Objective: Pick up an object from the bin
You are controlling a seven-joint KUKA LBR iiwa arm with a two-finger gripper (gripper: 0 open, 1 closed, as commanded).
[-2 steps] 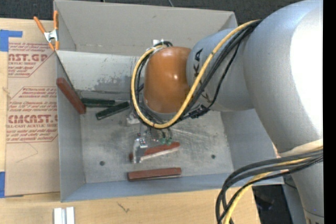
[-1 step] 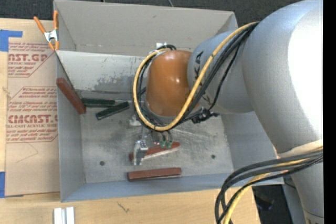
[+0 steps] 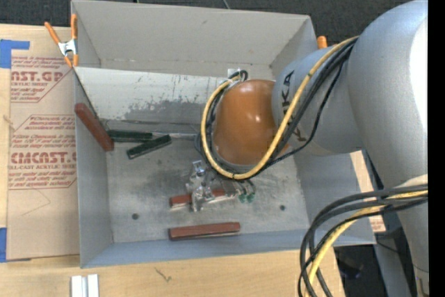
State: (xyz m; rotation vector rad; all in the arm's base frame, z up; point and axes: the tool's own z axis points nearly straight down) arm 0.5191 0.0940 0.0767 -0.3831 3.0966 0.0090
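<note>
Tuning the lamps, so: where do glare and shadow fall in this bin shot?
Camera view: a soft highlight sits on top of the orange wrist cover; the bin has an evenly lit back wall, no glare; the floor round the hand is darker, shadow or scuffing, I cannot tell which; the red-brown bar at the front is plainly lit.

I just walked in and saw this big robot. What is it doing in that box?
The robot arm has its claw low in the grey bin, right over a small reddish piece near the middle. A brown stick lies nearer the front, and a second stick leans on the left wall. Whether it has grabbed anything, I cannot tell.
</note>
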